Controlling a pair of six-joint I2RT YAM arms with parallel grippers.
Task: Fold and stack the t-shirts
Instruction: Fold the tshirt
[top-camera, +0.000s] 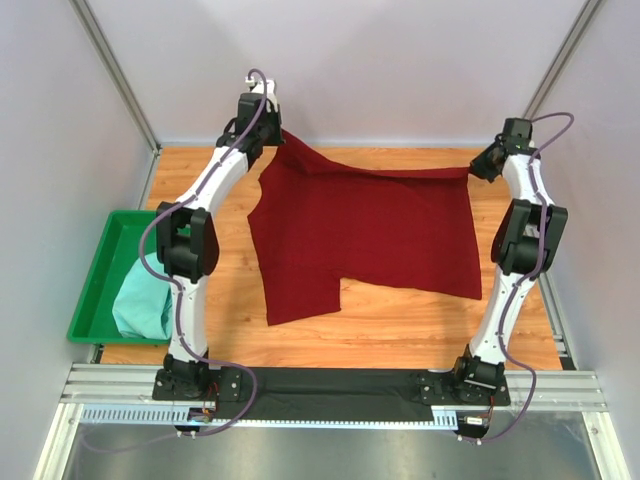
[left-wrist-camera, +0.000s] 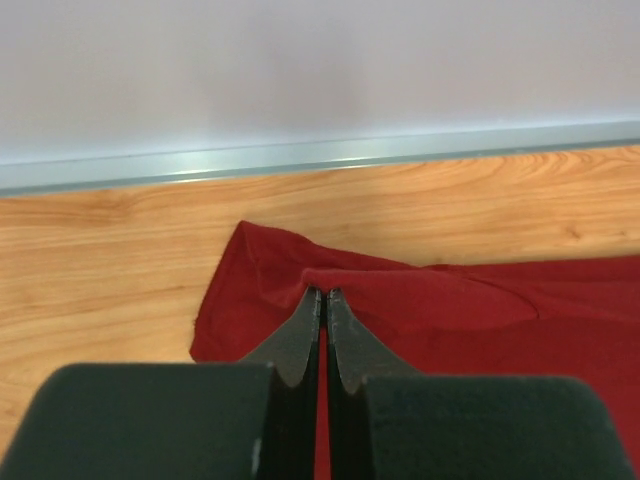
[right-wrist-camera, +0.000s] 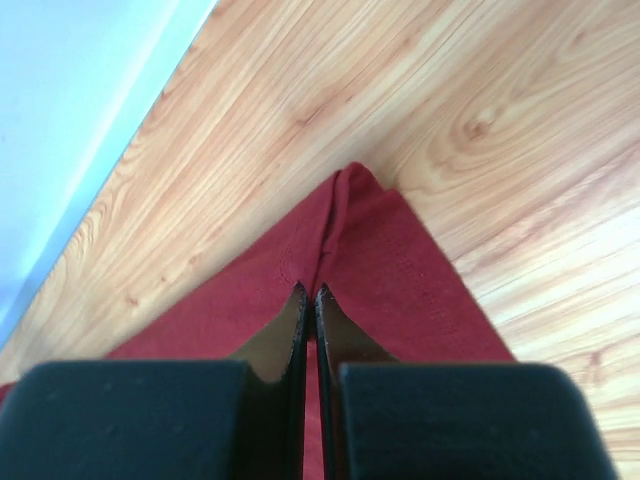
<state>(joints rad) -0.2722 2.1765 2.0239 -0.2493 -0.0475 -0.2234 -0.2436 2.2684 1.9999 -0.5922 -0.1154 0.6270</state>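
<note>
Your left fingers (left-wrist-camera: 318, 305) are pinched shut on the far left corner of the maroon t-shirt (top-camera: 370, 230). Your right fingers (right-wrist-camera: 303, 300) are clamped on its far right corner. The shirt spreads over the wooden surface (top-camera: 400, 325). The mint t-shirt (top-camera: 140, 300) lies bunched in the green tray (top-camera: 108, 250) at the left.

2 white arms (top-camera: 218, 185) with black joints (top-camera: 187, 242) and purple cables (top-camera: 146, 258)

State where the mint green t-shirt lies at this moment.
In the top view, the mint green t-shirt lies bunched in the green tray at the table's left side, apart from the maroon t-shirt.
</note>
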